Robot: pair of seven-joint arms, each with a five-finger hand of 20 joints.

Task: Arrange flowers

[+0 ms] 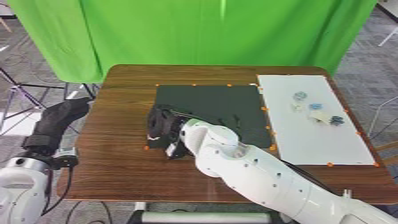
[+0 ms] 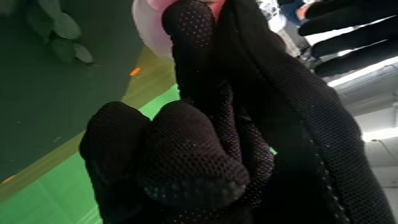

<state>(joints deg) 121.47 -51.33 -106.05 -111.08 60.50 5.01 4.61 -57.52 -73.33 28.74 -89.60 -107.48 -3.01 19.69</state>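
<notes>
In the head view my right hand (image 1: 163,124) is over the left edge of the dark mat (image 1: 213,97). Curled fingers fill the near part of my right hand (image 2: 191,155) in the right wrist view, and its far fingertips close on a pale pink flower (image 2: 153,25), mostly hidden behind them. Green leaves (image 2: 64,27) lie over the dark mat there. Small blue and whitish flowers, among them a blue one (image 1: 315,106) and a darker one (image 1: 337,120), rest on the white board (image 1: 311,145). My left hand (image 1: 64,117) has straight fingers beside the table's left edge; the left hand (image 2: 355,37) also appears beyond the right.
The brown wooden table (image 1: 124,175) surrounds the mat and board, which have orange markers along their edges. My right forearm crosses the table's near right part. A green curtain (image 1: 222,35) hangs behind the far edge.
</notes>
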